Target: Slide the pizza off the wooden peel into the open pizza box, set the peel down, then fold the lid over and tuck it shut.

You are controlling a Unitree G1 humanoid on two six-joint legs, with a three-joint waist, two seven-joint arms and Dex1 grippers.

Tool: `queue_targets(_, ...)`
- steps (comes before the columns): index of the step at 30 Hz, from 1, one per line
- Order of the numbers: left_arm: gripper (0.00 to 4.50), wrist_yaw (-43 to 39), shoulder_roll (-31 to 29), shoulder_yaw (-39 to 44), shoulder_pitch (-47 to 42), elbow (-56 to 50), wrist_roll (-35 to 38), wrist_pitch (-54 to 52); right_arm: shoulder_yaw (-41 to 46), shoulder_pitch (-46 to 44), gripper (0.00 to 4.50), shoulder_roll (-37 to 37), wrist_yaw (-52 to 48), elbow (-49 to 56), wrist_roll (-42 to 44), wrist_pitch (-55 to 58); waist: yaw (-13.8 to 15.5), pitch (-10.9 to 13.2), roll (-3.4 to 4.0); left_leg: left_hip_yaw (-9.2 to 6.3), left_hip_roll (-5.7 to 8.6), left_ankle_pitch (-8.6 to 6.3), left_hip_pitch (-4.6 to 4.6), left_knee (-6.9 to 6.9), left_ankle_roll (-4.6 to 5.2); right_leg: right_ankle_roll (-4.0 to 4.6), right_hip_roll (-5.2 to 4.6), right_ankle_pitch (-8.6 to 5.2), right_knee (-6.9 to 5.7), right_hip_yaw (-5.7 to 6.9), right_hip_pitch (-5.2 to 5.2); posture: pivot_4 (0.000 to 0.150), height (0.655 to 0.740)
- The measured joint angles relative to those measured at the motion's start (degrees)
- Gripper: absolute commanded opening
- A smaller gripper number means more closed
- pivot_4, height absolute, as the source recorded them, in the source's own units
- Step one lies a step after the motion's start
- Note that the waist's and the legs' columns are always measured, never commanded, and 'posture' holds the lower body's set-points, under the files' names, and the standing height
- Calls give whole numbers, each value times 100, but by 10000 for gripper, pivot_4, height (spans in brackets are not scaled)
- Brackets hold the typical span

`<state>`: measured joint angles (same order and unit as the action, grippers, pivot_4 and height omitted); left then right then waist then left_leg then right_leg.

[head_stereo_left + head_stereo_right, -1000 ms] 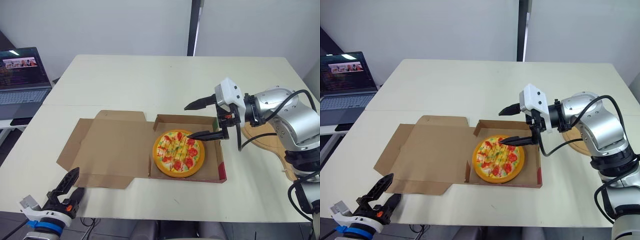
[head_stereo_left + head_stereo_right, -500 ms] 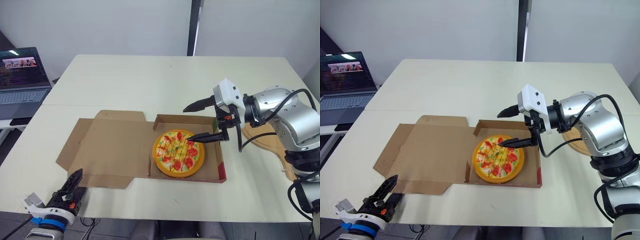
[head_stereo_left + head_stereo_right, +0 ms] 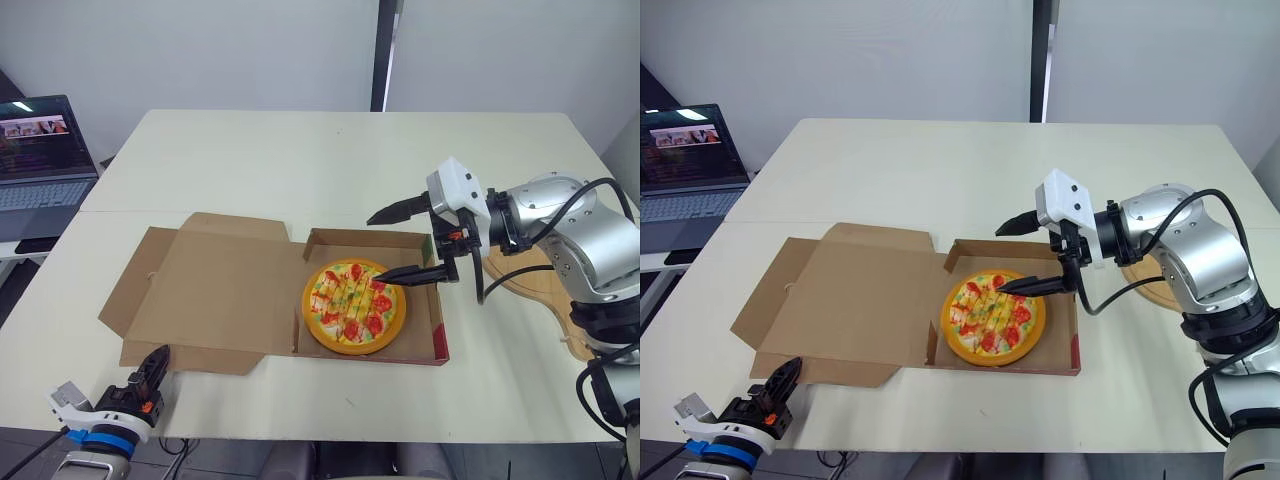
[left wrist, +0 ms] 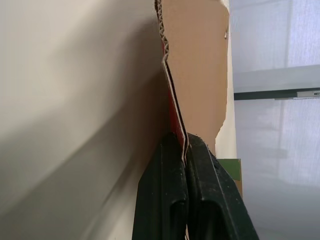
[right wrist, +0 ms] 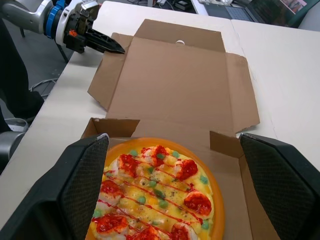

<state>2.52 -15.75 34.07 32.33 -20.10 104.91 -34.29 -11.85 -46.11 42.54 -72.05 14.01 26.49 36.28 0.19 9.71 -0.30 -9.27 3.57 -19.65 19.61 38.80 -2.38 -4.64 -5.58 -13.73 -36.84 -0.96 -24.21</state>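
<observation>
The pale bench (image 3: 300,150) carries one brown cardboard pizza box (image 3: 370,238), lying open in the middle of the head views. Its lid (image 3: 220,285) is spread out towards the left of the frame. One round orange-rimmed pizza (image 3: 354,306) with red and green toppings sits in the tray, right of centre. One light wooden peel (image 3: 540,300) lies flat on the bench at the right edge, partly under the silver arm. One open laptop (image 3: 40,160) stands at the upper left, off the bench.

There are two pincers. The right pincer (image 3: 373,248) hangs over the far right part of the tray, spread wide and holding nothing. The right wrist view shows the pizza lying between and below its two fingers.

The left pincer (image 3: 158,362) is at the lower left corner, by the lid's near-left flap. The head views do not show its grip. The left wrist view does: the two black fingers (image 4: 165,190) are pressed together on the flap's corrugated edge. The right wrist view shows it at that same flap.
</observation>
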Motion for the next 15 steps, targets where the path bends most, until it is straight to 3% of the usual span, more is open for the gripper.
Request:
queue_targets(8,165,-487,-590,165,-87,-301,-386,-36,91,220,45000,35,325,24,-138,-162,1,3,-6,-3,-4,0,5,0,-2,2,5,1,1,0,-3,1500,7400)
queue_targets(15,165,-594,-1425,245,-927,-868,-260,-52,163,485,45000,126,909,3,-521,-156,9,3,-7,-2,-5,0,5,0,-4,8,8,5,2,-2,-6,1500,7400)
